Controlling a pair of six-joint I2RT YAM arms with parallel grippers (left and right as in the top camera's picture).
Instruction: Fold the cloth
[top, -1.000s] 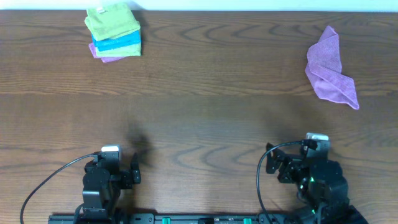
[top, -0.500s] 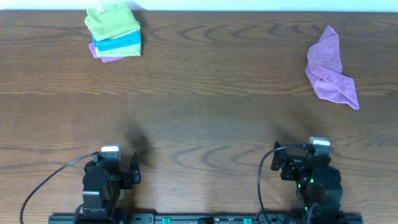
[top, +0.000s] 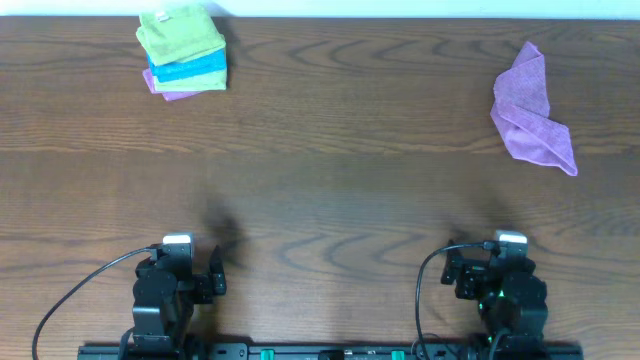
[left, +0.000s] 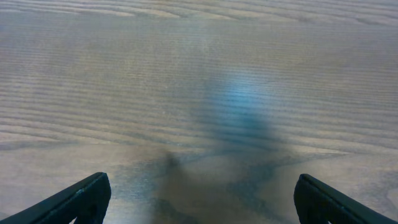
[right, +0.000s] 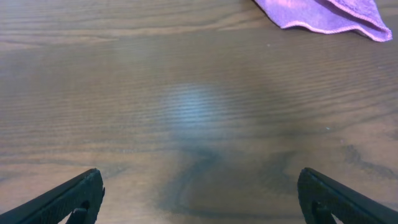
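A crumpled purple cloth (top: 531, 108) lies on the wooden table at the far right; its near edge shows at the top of the right wrist view (right: 323, 14). My right gripper (top: 497, 268) is open and empty near the front edge, well short of the cloth; its fingertips are spread wide over bare wood (right: 202, 196). My left gripper (top: 180, 268) is open and empty at the front left, also over bare wood (left: 199, 199).
A stack of folded cloths (top: 183, 52), green on top, then blue and purple, sits at the far left corner of the table (top: 330, 180). Black cables trail from both arm bases at the front edge.
My right arm has drawn back and straightened at the front edge, its wrist shifting slightly down. The left arm and both cloths have not moved.
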